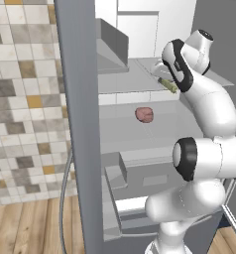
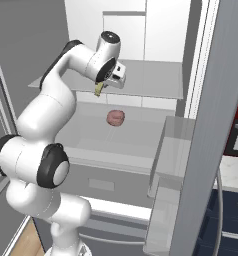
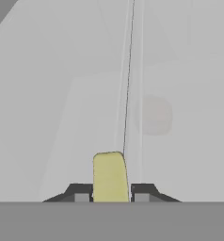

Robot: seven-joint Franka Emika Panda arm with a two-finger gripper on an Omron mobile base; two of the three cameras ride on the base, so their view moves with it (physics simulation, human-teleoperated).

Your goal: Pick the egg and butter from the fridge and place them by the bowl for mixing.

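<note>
A white robot arm reaches into an open fridge [image 2: 161, 75], over its upper shelf. The gripper [image 3: 111, 194] has its two dark fingers pressed against the sides of the butter [image 3: 110, 175], an olive-yellow stick that stands up between them in the hand view. From the left base view the butter [image 1: 168, 85] pokes out at a slant from the hand, above the shelf; from the right base view it [image 2: 98, 89] hangs just under the wrist.

A pink lumpy piece [image 2: 115, 117] lies on the next shelf down, well below the hand. Through the pale shelf it shows as a faint pink blur [image 3: 155, 115] in the hand view.

The butter looks small and light, so weight should be no trouble. It is probably soft and greasy, so a hard squeeze could dent it and a loose one could let it slide. A hold across the narrow sides near the middle seems best; here the fingers appear to grip nearer one end, so it may tilt.
</note>
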